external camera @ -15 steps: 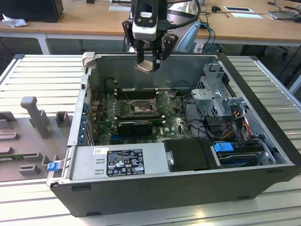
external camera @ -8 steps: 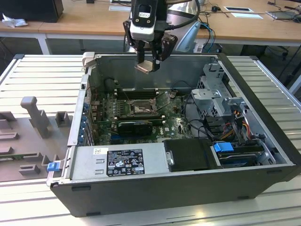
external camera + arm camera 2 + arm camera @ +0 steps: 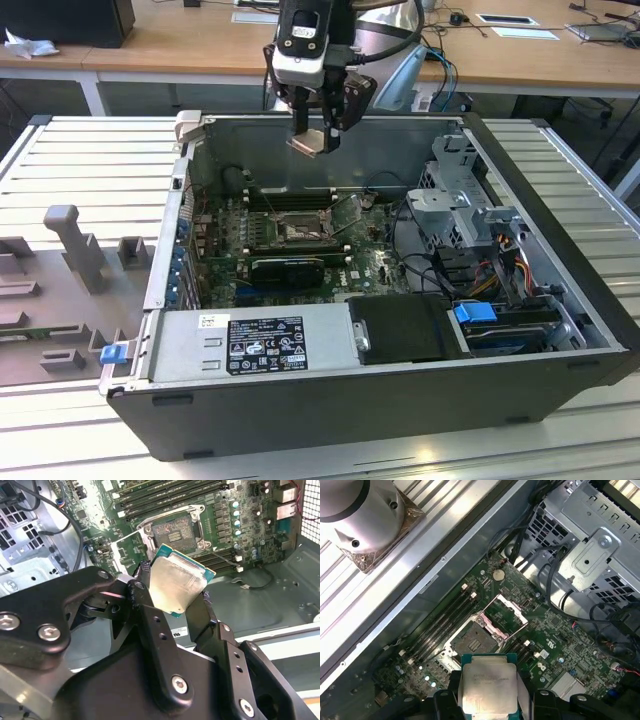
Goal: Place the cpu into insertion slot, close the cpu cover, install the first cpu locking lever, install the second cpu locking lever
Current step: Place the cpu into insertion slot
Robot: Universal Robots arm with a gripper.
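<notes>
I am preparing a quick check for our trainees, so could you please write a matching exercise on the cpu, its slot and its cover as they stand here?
Things:
1. cpu
2. insertion slot
3. cpu cover

States:
A. swung open, tilted up at one side of the socket
B. clamped in the gripper, above the motherboard
C. empty, dark pin field bare

Pairs: 1-B, 2-C, 3-A.
</notes>
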